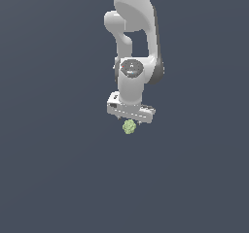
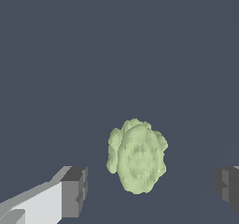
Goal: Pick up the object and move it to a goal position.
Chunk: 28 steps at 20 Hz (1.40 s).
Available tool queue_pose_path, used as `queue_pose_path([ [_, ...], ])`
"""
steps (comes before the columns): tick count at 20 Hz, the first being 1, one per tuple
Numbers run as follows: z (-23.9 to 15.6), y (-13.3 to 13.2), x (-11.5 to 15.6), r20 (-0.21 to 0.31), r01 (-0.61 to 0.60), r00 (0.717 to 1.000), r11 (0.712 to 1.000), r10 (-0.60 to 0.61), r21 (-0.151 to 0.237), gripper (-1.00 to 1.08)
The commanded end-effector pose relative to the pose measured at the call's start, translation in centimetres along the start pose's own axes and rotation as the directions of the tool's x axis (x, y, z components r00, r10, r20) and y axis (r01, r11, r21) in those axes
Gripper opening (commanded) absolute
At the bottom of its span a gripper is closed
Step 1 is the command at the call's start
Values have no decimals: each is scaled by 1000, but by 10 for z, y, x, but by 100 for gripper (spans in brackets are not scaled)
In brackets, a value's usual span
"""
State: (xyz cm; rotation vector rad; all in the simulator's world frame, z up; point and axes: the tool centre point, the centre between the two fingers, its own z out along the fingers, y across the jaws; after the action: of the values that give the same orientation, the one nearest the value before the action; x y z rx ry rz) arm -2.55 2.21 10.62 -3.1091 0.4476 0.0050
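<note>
The object is a small, lumpy, pale yellow-green blob lying on the dark grey floor, just below the white hand of the arm in the exterior view. In the wrist view the object sits between the two fingers, with a clear gap on each side. My gripper is open; one dark pad shows on one side and the other pad at the frame's edge. In the exterior view my gripper hangs directly over the blob, and its fingertips are mostly hidden by the hand.
The white arm rises from the hand toward the exterior view's top edge. Plain dark grey floor surrounds the blob on all sides.
</note>
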Motion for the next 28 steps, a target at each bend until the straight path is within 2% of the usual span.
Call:
queue_pose_path([
  [1, 6, -1, -3, -2, -30, 1000, 1000, 30, 0, 100],
  [12, 15, -2, -7, -2, -57, 998, 998, 57, 0, 100],
  [22, 55, -1, -8, -3, -61, 998, 998, 61, 0, 100],
  [27, 62, -1, -7, -3, -61, 998, 998, 61, 0, 100],
  [28, 62, -1, -7, -3, -61, 998, 998, 61, 0, -100],
])
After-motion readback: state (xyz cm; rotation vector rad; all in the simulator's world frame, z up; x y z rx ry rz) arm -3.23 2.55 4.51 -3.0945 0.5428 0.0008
